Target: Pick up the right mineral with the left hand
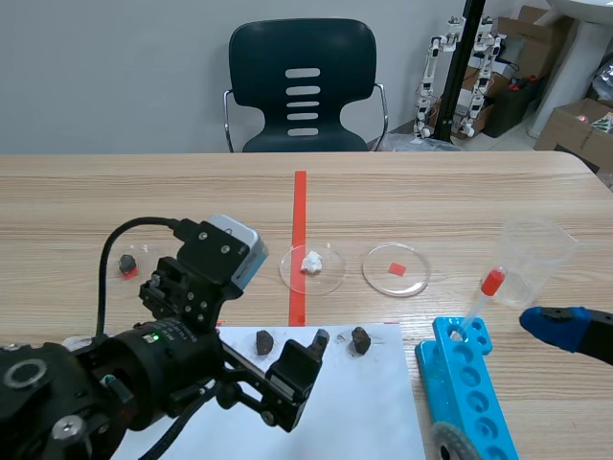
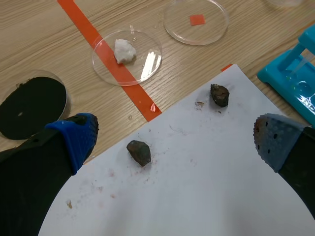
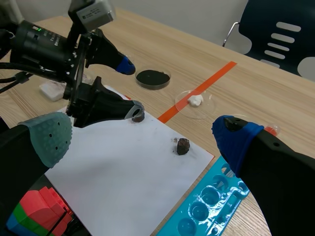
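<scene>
The left gripper (image 2: 172,140) has its fingers wide apart and holds nothing. The right mineral (image 1: 360,340) sits on the white paper (image 1: 364,412), low in the middle of the scene view, just right of the gripper. The left mineral (image 1: 264,340) lies closer between the fingers, so I think the gripper must shift right.

Right mineral (image 1: 360,340) on white paper (image 1: 369,407) (untouched)
</scene>
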